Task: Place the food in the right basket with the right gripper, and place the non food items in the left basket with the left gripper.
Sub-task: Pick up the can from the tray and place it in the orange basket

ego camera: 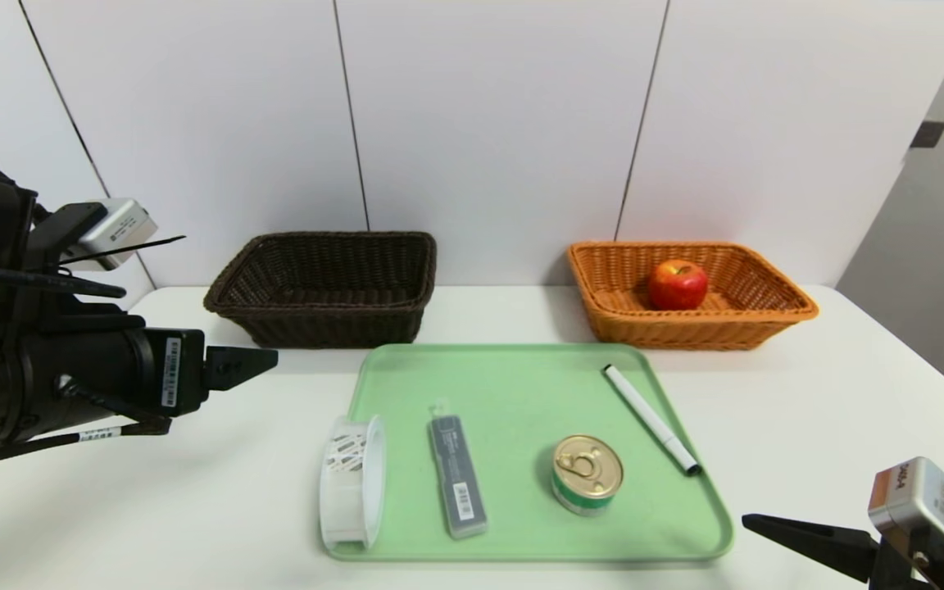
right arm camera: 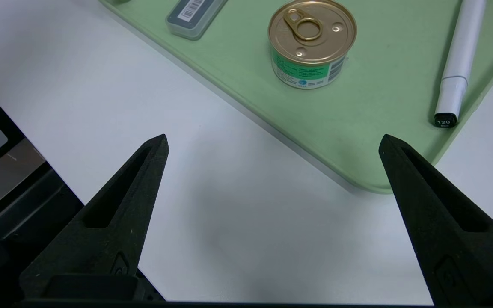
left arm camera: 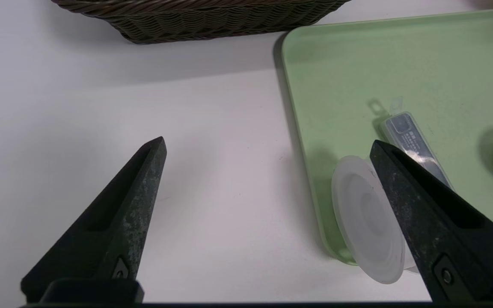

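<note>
A red apple (ego camera: 677,284) lies in the orange right basket (ego camera: 685,332). The dark brown left basket (ego camera: 324,324) holds nothing that I can see. On the green tray (ego camera: 521,385) are a white tape roll (ego camera: 351,482) standing on edge, a grey case (ego camera: 457,475), a gold-lidded tin (ego camera: 587,474) and a white pen (ego camera: 651,418). My left gripper (left arm camera: 268,145) hovers open over the table left of the tray, with the tape roll (left arm camera: 366,226) just beside one finger. My right gripper (right arm camera: 272,141) is open and empty off the tray's near right corner, the tin (right arm camera: 310,42) ahead of it.
Both baskets stand against the white wall behind the tray. Bare white table (ego camera: 193,492) lies to the tray's left and right. The table's right edge (ego camera: 914,352) is near the orange basket. A dark part of the robot's frame (right arm camera: 7,192) shows beside the right gripper.
</note>
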Robot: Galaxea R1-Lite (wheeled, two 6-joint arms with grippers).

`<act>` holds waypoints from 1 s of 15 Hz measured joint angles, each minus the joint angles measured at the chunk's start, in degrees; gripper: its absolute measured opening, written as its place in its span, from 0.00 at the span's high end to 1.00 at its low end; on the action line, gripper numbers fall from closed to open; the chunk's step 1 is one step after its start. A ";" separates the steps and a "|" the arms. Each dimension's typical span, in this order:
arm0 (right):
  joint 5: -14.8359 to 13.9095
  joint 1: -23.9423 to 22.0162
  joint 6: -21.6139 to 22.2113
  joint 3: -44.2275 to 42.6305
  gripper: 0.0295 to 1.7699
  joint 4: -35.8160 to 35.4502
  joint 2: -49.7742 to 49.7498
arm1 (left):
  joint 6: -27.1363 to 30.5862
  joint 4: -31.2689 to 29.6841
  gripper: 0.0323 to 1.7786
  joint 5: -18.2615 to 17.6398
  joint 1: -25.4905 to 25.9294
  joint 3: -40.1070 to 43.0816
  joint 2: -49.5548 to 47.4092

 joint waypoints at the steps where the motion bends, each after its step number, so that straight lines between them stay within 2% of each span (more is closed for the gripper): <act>1: 0.05 0.00 -0.72 -0.28 0.04 -0.11 0.33 | 0.00 0.00 0.05 0.00 -0.01 0.02 -0.05; 5: -0.33 -0.50 -7.27 -0.09 0.04 -0.11 2.17 | 0.10 0.00 0.05 -0.09 -0.01 0.07 -0.16; 8: -1.63 -0.77 -7.52 -1.16 0.04 -0.39 4.00 | 0.10 -0.05 0.05 -0.18 -0.01 0.30 -0.22; 11: -0.37 -0.77 -7.35 -1.02 0.04 -4.13 5.99 | 0.10 -0.13 0.05 -0.16 -0.01 0.88 -0.41; 15: -0.24 -0.79 -7.72 -0.39 0.04 -10.17 10.03 | 0.10 -0.18 0.05 -0.35 -0.01 1.13 -0.44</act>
